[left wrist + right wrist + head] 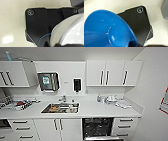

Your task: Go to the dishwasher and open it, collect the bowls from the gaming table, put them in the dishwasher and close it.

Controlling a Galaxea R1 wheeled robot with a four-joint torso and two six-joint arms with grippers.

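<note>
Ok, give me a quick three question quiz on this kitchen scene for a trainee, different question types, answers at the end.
1. True or false: the dishwasher under the counter stands open.
2. Which colour is the bowl seen close in the right wrist view? A orange, B blue, C white.
3. Fill in: the sink lies to the ___ of the dishwasher in the head view.

Key: 1 true, its dark inside shows and the door is down. 2 B. 3 left.
</note>
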